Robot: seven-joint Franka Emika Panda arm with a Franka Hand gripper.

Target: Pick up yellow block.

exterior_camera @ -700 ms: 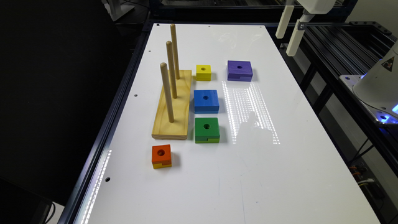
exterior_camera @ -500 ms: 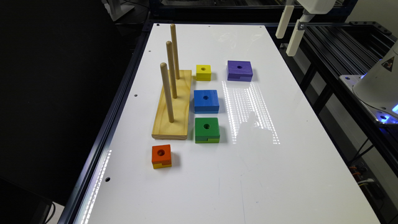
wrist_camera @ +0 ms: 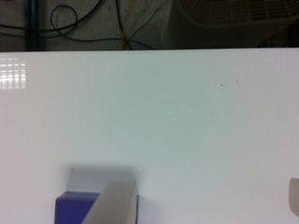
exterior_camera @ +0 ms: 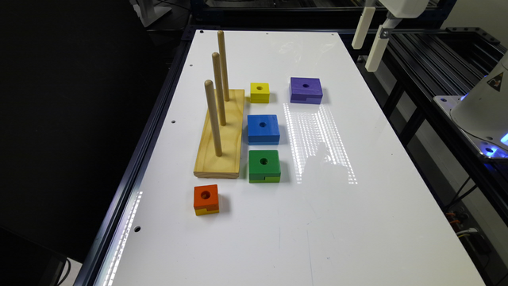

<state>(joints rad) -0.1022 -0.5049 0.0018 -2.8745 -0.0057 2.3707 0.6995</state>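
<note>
Reaching for a small, light wooden cube that sits far from your tool.

Your tool [exterior_camera: 370, 39] hangs high over the far corner of the desk [exterior_camera: 357, 222] on the exterior view's right, spread wide with nothing between its two pale fingers [wrist_camera: 112, 205]; the purple block [exterior_camera: 305, 90] lies nearest it. Beyond that, toward the exterior view's left, the yellow block [exterior_camera: 260, 92] rests flat on the desk, just beside the far end of the peg board [exterior_camera: 222, 139] and apart from the blue block [exterior_camera: 263, 128]. Expect it to be stiff, light and smoothly painted, so somewhat slick. Take it by two opposite side faces, squarely, leaving the top hole alone; the board side looks tight.
</note>
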